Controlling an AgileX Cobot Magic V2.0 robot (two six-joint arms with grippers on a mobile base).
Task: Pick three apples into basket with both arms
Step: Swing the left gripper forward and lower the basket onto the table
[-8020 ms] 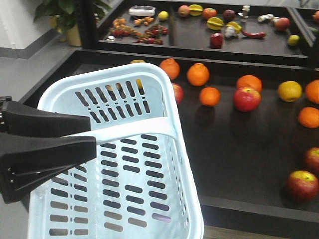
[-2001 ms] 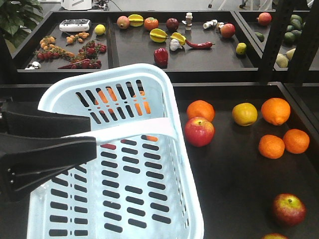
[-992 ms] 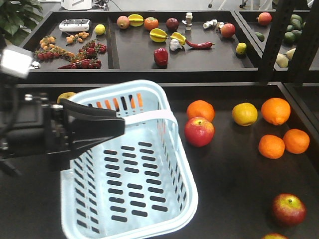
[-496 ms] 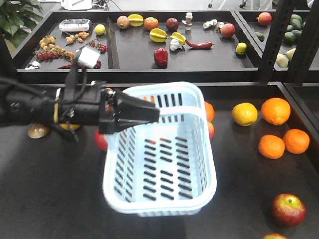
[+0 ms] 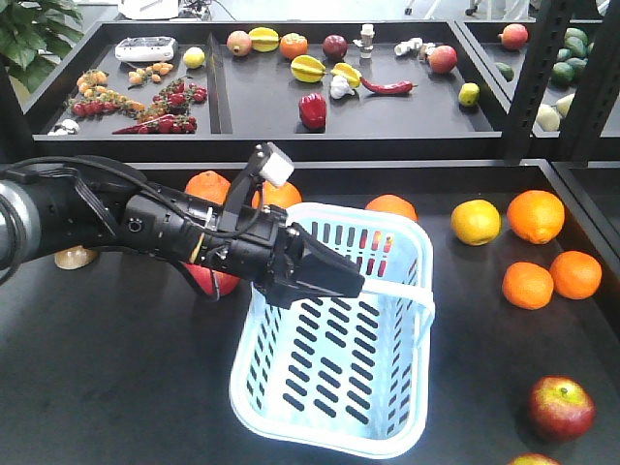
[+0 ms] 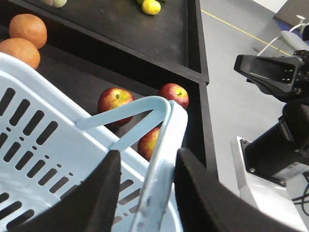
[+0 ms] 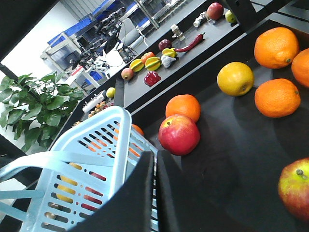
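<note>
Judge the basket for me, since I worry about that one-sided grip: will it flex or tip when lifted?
Probably tilts: the left gripper pinches only one rim of the basket, off-centre. Likely light, being thin slotted plastic and empty. The rim may flex slightly.

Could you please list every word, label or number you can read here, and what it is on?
None can be read. The basket and the light grey block on the left arm show no print; the white device in the far tray is too small to tell.
</note>
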